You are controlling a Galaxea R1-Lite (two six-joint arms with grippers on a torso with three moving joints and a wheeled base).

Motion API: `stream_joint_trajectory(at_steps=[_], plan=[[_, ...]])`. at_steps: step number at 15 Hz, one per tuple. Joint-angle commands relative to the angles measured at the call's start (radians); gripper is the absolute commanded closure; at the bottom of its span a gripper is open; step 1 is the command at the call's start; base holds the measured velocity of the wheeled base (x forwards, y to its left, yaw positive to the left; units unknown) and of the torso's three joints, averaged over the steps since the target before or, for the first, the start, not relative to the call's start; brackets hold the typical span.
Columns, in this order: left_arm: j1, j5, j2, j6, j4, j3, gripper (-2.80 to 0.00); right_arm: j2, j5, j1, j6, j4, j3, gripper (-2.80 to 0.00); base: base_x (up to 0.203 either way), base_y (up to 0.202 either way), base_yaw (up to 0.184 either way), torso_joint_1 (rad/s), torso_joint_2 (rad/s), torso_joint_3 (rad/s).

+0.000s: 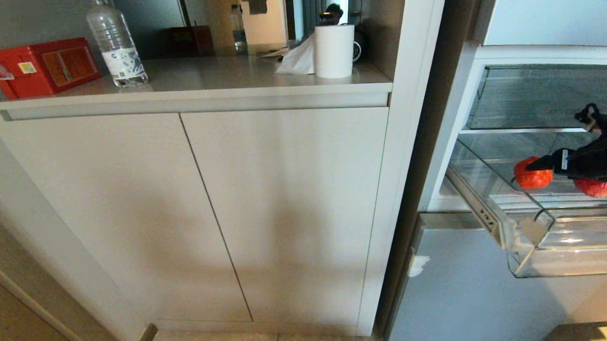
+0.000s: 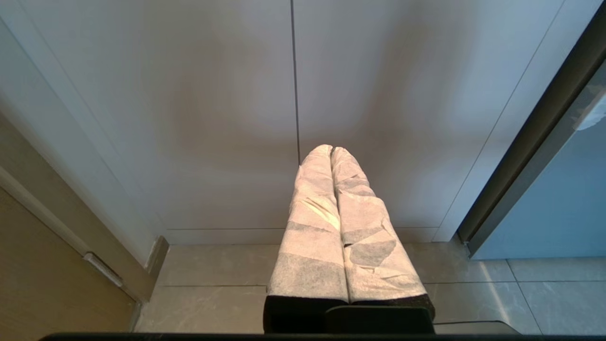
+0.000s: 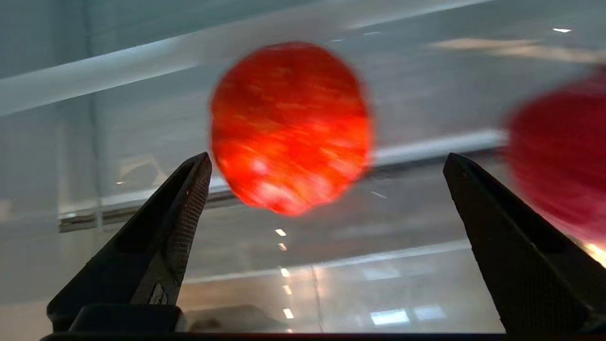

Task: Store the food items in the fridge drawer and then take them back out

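Note:
The fridge (image 1: 464,296) stands at the right of the head view, with its clear fridge drawer (image 1: 564,252) pulled out. Two red-orange food items lie in the drawer, one on the left (image 1: 532,175) and one on the right (image 1: 594,187). My right gripper (image 1: 540,164) hangs over the drawer, reaching in from the right, open and empty. In the right wrist view the left food item (image 3: 289,123) sits just beyond the open right gripper (image 3: 327,158). The other food item (image 3: 563,156) lies past one finger. My left gripper (image 2: 331,149) is shut and parked low, facing the cabinet.
A white cabinet (image 1: 234,203) fills the left and middle. Its counter holds a red box (image 1: 40,66), a water bottle (image 1: 115,43) and a paper roll (image 1: 334,51). A glass shelf (image 1: 543,99) sits just above the drawer. Tiled floor (image 2: 213,284) lies below.

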State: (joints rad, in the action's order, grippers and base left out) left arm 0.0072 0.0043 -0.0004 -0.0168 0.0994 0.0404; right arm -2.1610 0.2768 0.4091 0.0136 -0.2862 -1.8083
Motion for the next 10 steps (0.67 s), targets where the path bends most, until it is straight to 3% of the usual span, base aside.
stream_joint_trajectory(at_steps=[1,10], plan=[[0.000,0.000,0.000,0.000,0.000,0.000,0.00,-0.051,0.002,-0.017,-0.001,-0.001,-0.038,-2.80,0.000,0.000,0.000,0.000,0.00,0.000],[0.000,0.000,0.000,0.000,0.000,0.001,0.00,-0.107,-0.004,-0.061,-0.014,-0.001,-0.128,-2.80,0.000,0.000,0.000,0.000,0.00,0.000]])
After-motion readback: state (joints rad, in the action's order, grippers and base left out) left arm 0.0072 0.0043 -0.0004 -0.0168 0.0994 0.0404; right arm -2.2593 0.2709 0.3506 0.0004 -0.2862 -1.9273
